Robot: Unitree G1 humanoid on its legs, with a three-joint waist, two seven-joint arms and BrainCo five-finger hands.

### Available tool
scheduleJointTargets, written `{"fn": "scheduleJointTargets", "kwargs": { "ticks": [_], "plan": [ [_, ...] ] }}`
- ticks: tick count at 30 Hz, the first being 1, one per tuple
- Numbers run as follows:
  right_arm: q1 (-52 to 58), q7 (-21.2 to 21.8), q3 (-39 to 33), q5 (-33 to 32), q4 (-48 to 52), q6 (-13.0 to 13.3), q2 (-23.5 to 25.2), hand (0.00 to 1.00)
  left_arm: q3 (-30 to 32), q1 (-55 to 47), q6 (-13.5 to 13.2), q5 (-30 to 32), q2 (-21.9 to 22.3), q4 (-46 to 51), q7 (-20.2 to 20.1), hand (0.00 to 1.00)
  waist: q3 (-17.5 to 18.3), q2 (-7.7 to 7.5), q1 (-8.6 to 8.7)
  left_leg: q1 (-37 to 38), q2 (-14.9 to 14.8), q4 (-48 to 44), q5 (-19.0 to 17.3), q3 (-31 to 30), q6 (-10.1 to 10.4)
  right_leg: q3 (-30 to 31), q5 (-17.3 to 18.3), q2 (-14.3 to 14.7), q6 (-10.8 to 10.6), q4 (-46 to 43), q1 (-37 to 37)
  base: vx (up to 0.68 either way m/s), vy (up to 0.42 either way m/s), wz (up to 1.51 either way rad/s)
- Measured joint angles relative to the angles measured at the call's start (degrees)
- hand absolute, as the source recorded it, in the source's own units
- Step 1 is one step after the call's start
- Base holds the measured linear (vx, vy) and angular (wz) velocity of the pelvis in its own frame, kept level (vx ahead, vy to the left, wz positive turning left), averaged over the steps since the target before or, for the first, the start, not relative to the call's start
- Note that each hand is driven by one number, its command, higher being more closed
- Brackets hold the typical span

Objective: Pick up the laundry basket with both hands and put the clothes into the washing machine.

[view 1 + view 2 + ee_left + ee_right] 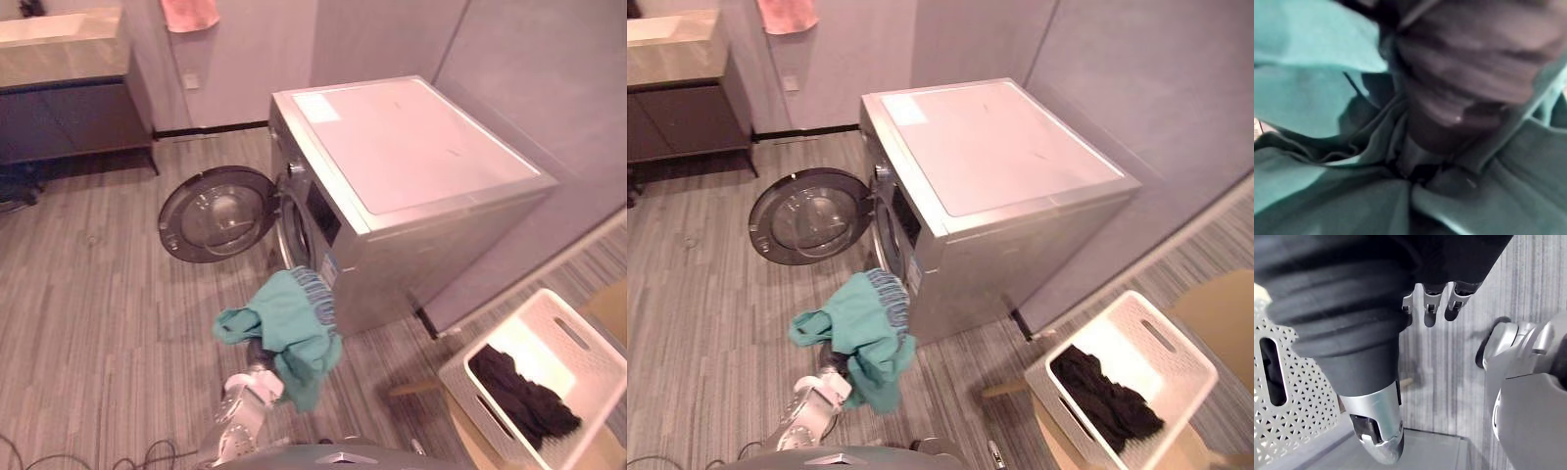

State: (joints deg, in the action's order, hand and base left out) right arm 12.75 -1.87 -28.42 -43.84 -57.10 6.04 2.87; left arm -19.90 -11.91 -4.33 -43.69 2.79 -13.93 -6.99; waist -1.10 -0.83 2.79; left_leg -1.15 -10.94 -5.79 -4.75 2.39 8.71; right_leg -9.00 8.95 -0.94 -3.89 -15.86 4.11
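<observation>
A teal garment (291, 331) hangs in the air just in front of the silver washing machine (411, 166), below its round drum opening (292, 233). My left hand (1469, 73) is buried in the teal garment (1312, 98), whose folds bunch together under the hand. The machine's door (217, 213) stands swung wide to the left. The white perforated laundry basket (578, 343) sits at the lower right with dark clothes (524, 397) in it. My right hand (1429, 316) hangs beside the basket (1283, 406) above the floor, its fingers relaxed and holding nothing.
The basket rests on a tan wooden stool (1220, 313) by the right wall. A dark vanity cabinet (69, 108) with a pale top stands at the back left. A pink towel (191, 14) hangs on the back wall. Striped grey floor (88, 294) lies before the machine.
</observation>
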Motion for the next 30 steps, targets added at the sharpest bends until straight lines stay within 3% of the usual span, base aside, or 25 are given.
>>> {"fn": "scheduleJointTargets", "kwargs": {
  "ticks": [2,5,7,9,10,12,14,16,17,18,19,20,21,22,24,25,26,28,29,30],
  "plan": [
    [-0.02,-0.03,0.24,-1.03,-0.02,-0.04,0.06,0.0,-1.12,0.62,-0.02,-0.07,0.04,0.0,-0.8,1.0,0.05,0.27,0.59,1.51,-0.72,-2.01,-0.73,0.78,-0.44,0.78,0.02,0.67,0.03,0.31,-3.01,0.19,-0.019,0.58],
    [-0.28,-0.06,0.1,-1.05,-0.1,-0.04,-0.11,0.0,-1.49,0.55,-0.09,-1.39,-0.07,0.47,-0.94,1.0,-0.8,0.12,0.53,-7.62,-1.71,-25.64,-4.06,0.71,0.41,2.12,1.46,0.77,1.11,0.55,-6.96,0.09,0.004,0.32],
    [-0.92,-0.19,0.88,-1.03,0.05,-0.09,-1.69,0.0,-1.52,-0.58,-0.28,-2.42,-0.04,2.72,-0.89,1.0,-2.44,2.41,-1.05,-15.3,-4.35,-44.45,-1.35,-0.85,4.68,2.78,6.38,1.63,1.99,-0.75,-8.89,-0.02,0.048,-0.2],
    [-1.4,-0.74,1.83,-1.04,0.09,-0.09,-2.28,0.0,-1.21,-1.58,-0.23,-2.63,-0.25,3.13,-0.83,1.0,-3.21,2.31,-1.49,-16.92,-5.82,-49.84,0.4,-0.36,2.58,4.14,8.08,0.9,2.77,-1.95,-9.97,-0.01,0.093,-0.37],
    [-1.51,-1.38,3.8,-1.01,0.23,-0.1,-2.51,0.0,-0.76,-2.12,-0.18,-3.01,-0.56,3.93,-0.79,1.0,-3.16,2.15,-1.5,-17.35,-9.27,-49.54,-2.43,3.33,-1.91,5.48,8.41,0.13,2.28,-2.33,-9.94,0.04,0.105,-0.43],
    [-2.0,-1.87,4.06,-0.96,0.91,-0.12,-2.25,0.0,0.0,-2.09,-0.16,-3.48,-0.5,4.22,-0.74,1.0,-2.82,0.92,-1.2,-17.02,-12.95,-40.42,-4.49,6.41,-5.7,8.81,9.2,-1.52,1.06,-3.04,-8.66,0.1,0.142,-0.54],
    [-2.36,-2.2,3.68,-0.88,2.2,0.07,-2.03,0.0,0.12,-2.15,-0.18,-3.49,-0.55,4.09,-0.58,1.0,-2.46,-0.63,-1.27,-15.6,-12.61,-26.2,-3.61,1.99,-5.85,12.71,10.46,-4.19,-0.9,-5.19,-5.88,0.19,0.284,-0.78],
    [-4.39,-2.4,2.61,-0.66,0.33,0.46,-3.08,0.0,0.71,-2.15,-0.18,-3.46,-0.49,3.68,0.37,1.0,-2.18,-0.84,-1.05,-14.4,-11.02,-14.11,-2.5,-9.15,-4.79,18.24,12.7,-6.31,-3.83,-7.62,-2.46,0.26,0.563,-1.15],
    [-5.34,-2.54,2.34,-0.65,-0.71,0.56,-3.94,0.0,1.37,-2.15,-0.2,-3.46,-0.4,2.12,0.88,1.0,-1.91,-0.41,-1.0,-13.8,-10.27,-12.82,-1.93,-11.43,-3.63,21.13,13.88,-7.86,-5.83,-7.97,-2.04,0.29,0.783,-1.27],
    [-4.87,-2.52,2.28,-0.2,-0.78,0.54,-4.67,0.0,1.57,-2.5,-0.18,-3.45,-0.35,0.5,1.24,1.0,-1.13,0.64,-1.31,-12.75,-9.61,-12.52,-0.97,-10.13,-1.1,23.08,14.51,-8.97,-6.92,-7.06,-2.53,0.2,0.579,-1.05],
    [-4.48,-2.49,1.83,0.42,-1.4,0.53,-5.29,0.0,1.52,-2.85,-0.17,-3.43,-0.27,-0.68,1.37,1.0,-0.34,1.14,-1.25,-12.23,-9.12,-13.09,-1.38,-9.18,5.5,24.43,14.62,-9.75,-7.38,-5.9,-3.29,0.23,0.646,-0.78],
    [-4.1,-2.55,0.27,1.25,-3.76,0.25,-3.69,0.0,2.24,-3.05,-0.07,-3.39,-2.65,-2.85,1.63,1.0,1.1,-1.45,-0.13,-12.34,-5.23,-16.41,-2.92,-6.15,4.82,27.27,13.25,-14.04,-7.55,-4.68,-4.46,0.33,0.68,-0.25],
    [-3.59,-2.33,-1.31,1.47,-5.62,-0.37,-1.33,0.0,3.52,-2.76,-0.02,-3.26,-4.48,-4.89,2.49,1.0,3.58,-2.92,2.33,-12.94,-2.32,-17.69,-4.21,-5.51,5.49,29.97,5.7,-16.19,-6.37,-4.06,-3.49,0.33,0.68,-0.08],
    [-3.57,-2.31,-1.91,1.47,-6.68,-0.42,-0.68,0.0,3.93,-2.42,-0.1,-3.25,-4.87,-4.8,2.56,1.0,3.83,-3.08,2.25,-12.7,-1.79,-17.38,-4.32,-4.71,5.27,31.21,2.17,-16.28,-5.57,-4.43,-2.28,0.37,0.697,-0.25],
    [-3.82,-2.3,-3.07,1.47,-7.4,-1.28,-0.54,0.0,3.93,-1.35,-1.08,-2.95,-6.3,-3.64,2.55,1.0,4.09,-2.74,1.36,-10.5,-0.9,-14.19,-4.06,0.9,3.33,32.2,-11.76,-16.96,-3.35,-4.53,2.9,0.27,0.612,-0.98],
    [-4.85,-2.24,-3.09,1.48,-7.1,-1.28,-0.85,0.0,4.18,-1.05,-1.28,-2.19,-7.0,-3.1,2.55,1.0,4.36,-1.63,1.49,-8.64,-0.77,-11.12,-3.29,4.77,1.2,28.57,-17.13,-17.66,-1.29,-4.49,6.04,0.18,0.419,-1.11],
    [-5.28,-2.2,-2.97,1.5,-6.8,-1.29,-1.04,0.0,4.68,-0.81,-1.32,-2.16,-7.22,-2.79,2.56,1.0,4.14,-1.15,1.76,-7.32,-0.69,-9.41,-2.76,6.64,0.39,25.79,-16.56,-17.73,-0.88,-6.25,7.61,0.14,0.348,-1.31],
    [-6.24,-2.07,-2.03,1.51,-6.69,-1.26,-2.0,0.0,7.58,-0.3,-2.14,-2.18,-7.17,-2.31,2.78,1.0,3.27,0.3,2.15,-1.0,0.62,-2.9,-1.36,13.73,-1.69,9.51,-8.51,-17.46,0.77,-15.81,12.69,0.11,0.256,-1.35],
    [-6.26,-2.06,-2.03,1.52,-6.52,-1.24,-2.04,0.0,8.23,-0.25,-2.43,-2.17,-7.15,-2.32,3.0,1.0,3.14,0.5,2.19,0.37,1.06,-1.87,-1.33,15.45,-1.74,6.44,-6.06,-16.75,0.99,-17.64,13.27,0.1,0.191,-1.35],
    [-6.25,-1.93,-1.94,1.58,-6.2,-1.24,-2.04,0.0,9.28,-0.02,-2.88,-2.18,-7.1,-2.36,3.33,1.0,3.03,0.68,2.29,2.38,1.82,-0.53,-1.39,18.7,-2.13,3.03,-1.64,-13.8,0.23,-19.67,13.87,0.13,0.138,-1.33]
  ]
}}
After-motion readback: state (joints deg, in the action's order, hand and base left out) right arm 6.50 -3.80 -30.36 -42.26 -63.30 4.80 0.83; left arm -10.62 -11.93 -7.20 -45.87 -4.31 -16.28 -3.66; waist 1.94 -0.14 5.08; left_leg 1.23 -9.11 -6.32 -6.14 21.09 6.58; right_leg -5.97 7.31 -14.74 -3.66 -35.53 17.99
